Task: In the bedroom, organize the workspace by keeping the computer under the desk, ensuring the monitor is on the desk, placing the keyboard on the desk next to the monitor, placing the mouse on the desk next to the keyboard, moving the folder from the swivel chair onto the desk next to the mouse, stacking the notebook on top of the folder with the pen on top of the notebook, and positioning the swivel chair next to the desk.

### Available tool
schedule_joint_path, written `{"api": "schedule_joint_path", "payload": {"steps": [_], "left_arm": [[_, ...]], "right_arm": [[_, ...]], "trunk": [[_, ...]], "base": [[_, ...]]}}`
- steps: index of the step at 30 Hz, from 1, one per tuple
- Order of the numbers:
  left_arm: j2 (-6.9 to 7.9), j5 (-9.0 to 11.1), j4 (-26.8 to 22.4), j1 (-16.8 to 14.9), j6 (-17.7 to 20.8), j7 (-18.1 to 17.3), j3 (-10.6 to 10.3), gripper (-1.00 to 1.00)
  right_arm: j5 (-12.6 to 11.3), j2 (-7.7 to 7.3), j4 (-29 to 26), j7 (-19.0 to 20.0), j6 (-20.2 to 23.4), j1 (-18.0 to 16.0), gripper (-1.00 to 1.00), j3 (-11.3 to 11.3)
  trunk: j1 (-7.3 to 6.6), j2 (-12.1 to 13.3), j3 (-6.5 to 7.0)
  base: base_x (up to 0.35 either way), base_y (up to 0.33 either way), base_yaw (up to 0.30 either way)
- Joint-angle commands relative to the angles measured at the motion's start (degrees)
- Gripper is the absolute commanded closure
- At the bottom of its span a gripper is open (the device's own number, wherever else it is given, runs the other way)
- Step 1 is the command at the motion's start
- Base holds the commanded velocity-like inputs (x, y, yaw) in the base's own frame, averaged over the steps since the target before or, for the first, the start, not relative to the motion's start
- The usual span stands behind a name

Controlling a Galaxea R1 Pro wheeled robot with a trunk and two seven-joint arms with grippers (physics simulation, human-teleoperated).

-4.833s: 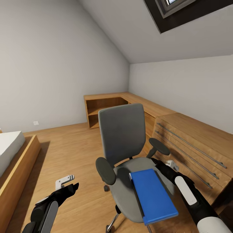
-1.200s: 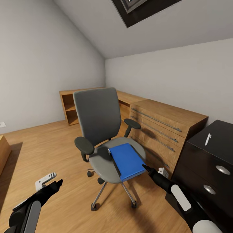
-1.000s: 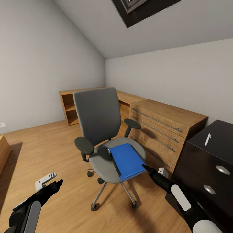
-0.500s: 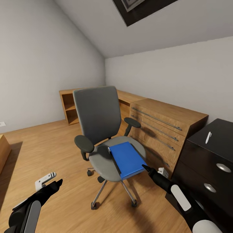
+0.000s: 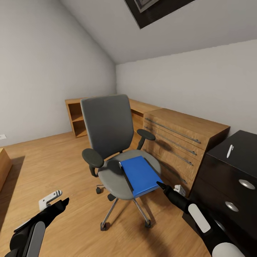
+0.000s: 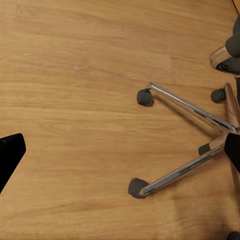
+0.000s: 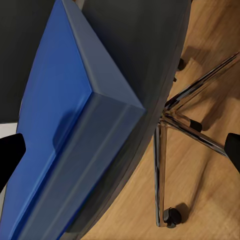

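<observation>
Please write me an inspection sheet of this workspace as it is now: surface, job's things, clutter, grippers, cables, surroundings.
Surface: wooden floor; the black cabinet top carries a white pen.
Job's things: blue folder lies flat on the seat of the swivel chair, one corner reaching over the seat's front edge.
Clutter: nothing seen.
Grippers: right gripper is open, tips just off the folder's near corner, not touching; left gripper is open and low over the floor.
Cables: nothing seen.
Surroundings: wooden drawer unit beside the chair, open shelf behind, sloped ceiling with a skylight.
</observation>
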Motion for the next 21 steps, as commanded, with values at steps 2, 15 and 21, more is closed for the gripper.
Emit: {"api": "schedule_joint_path", "payload": {"steps": [2, 15, 21], "left_arm": [[-0.04, 0.65, -0.06, -0.04, 0.25, 0.40, 0.10, -1.00], [-0.04, 0.63, -0.02, -0.04, 0.19, 0.39, 0.13, -1.00], [0.03, 0.67, 0.03, -0.04, 0.26, 0.39, 0.13, -1.00]], "right_arm": [[-0.43, -0.06, -0.01, -0.02, 0.16, -0.03, -1.00, 0.14], [-0.35, -0.06, -0.01, -0.04, 0.08, -0.03, -1.00, 0.15], [-0.34, -0.06, -0.01, -0.02, 0.07, -0.03, -1.00, 0.15]], "trunk": [[-0.01, -0.02, -0.06], [-0.01, -0.02, -0.06], [-0.01, -0.02, -0.06]], "base": [[0.027, 0.015, 0.000], [0.118, 0.070, 0.000], [0.061, 0.035, 0.000]]}}
